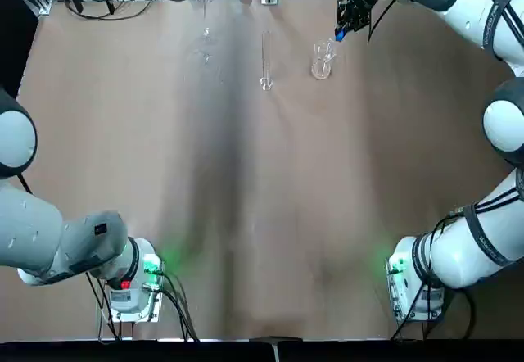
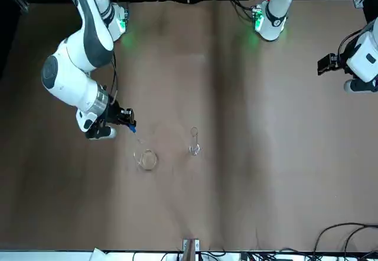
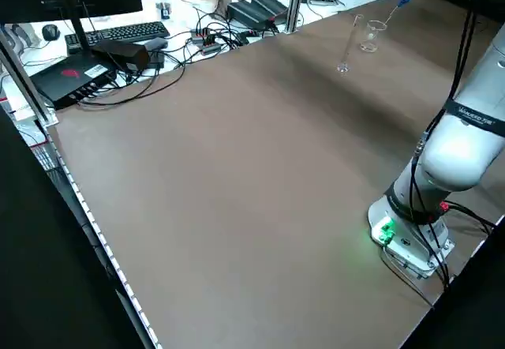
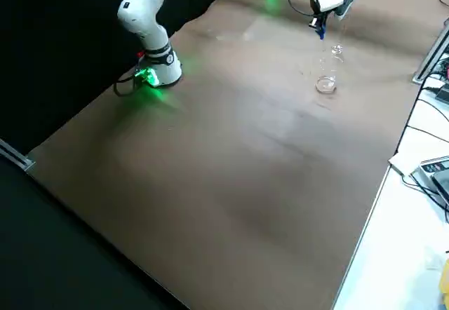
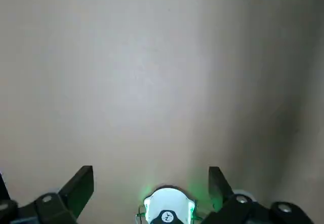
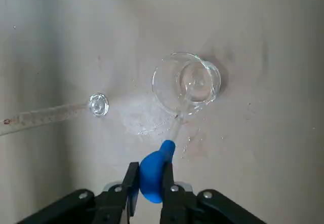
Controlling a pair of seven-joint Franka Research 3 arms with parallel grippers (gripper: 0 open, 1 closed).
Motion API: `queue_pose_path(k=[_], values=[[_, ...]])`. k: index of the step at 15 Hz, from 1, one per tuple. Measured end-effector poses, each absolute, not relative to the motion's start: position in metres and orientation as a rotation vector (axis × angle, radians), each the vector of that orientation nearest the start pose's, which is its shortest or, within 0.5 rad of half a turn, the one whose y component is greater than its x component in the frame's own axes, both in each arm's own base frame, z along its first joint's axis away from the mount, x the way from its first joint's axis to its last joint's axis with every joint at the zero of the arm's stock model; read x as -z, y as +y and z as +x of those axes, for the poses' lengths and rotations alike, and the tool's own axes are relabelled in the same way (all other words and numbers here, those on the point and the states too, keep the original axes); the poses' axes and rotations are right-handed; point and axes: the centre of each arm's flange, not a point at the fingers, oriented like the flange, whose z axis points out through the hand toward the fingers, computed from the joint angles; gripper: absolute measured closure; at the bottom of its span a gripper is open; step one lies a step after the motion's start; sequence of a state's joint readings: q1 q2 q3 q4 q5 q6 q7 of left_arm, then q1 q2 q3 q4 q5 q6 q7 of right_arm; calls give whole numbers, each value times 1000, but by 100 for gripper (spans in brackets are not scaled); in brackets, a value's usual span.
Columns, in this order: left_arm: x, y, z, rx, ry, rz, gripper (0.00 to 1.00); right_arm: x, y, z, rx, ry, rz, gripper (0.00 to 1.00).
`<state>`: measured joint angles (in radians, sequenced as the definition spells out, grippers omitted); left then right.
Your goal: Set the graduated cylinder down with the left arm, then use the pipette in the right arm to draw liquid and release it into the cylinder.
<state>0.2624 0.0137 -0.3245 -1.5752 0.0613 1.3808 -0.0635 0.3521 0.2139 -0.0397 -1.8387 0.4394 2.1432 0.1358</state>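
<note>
1. The graduated cylinder (image 1: 265, 65) is standing upright on the brown worktop (image 1: 246, 214), near its far edge and free of either arm, so the setting-down step looks done.

2. The left tool (image 5: 151, 183) is hanging well back by its own arm's base, with its fingers spread apart and nothing between them.

3. The right tool (image 6: 150, 181) is hovering beside the beaker (image 1: 322, 61), at the side away from the cylinder, with its fingers clamping the blue bulb of the pipette (image 6: 158, 160).

4. The pipette's thin clear stem is pointing down toward the beaker's rim; the wrist view shows the tip at or just over the near wall, but whether it is reaching the liquid I cannot tell.

5. Judging by this, the draw is in hand or about to begin, and the release into the cylinder is not yet done.

6. The stem could be striking the beaker's rim if the tool descends off-centre, tipping the light glass or bending the tip.

7. The cylinder's mouth is very narrow and its foot small, so a slight misalignment on release would be spilling drops on the worktop, and a sideways nudge would be toppling it.

8. Squeezing the bulb too hard in transit would be losing liquid early.
</note>
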Motion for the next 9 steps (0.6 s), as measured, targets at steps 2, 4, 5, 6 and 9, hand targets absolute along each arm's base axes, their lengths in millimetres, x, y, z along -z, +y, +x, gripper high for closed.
queue_pose_path(k=[2, 4, 5, 6, 9], values=[[-601, -20, 536, -312, -24, -3057, 0, -436, 210, 592, 0, 77, -2753, 78], [-601, -17, 536, -312, -34, -3057, 0, -445, 209, 595, 1, 80, -2748, 78], [-602, -17, 537, -304, -34, -3058, 0, -448, 208, 596, 4, 81, -2747, 78], [-603, -19, 539, -276, -32, -3061, 0, -450, 208, 597, 8, 84, -2745, 78], [-598, -33, 547, -188, -53, -3068, 0, -454, 207, 599, 17, 93, -2742, 78]])
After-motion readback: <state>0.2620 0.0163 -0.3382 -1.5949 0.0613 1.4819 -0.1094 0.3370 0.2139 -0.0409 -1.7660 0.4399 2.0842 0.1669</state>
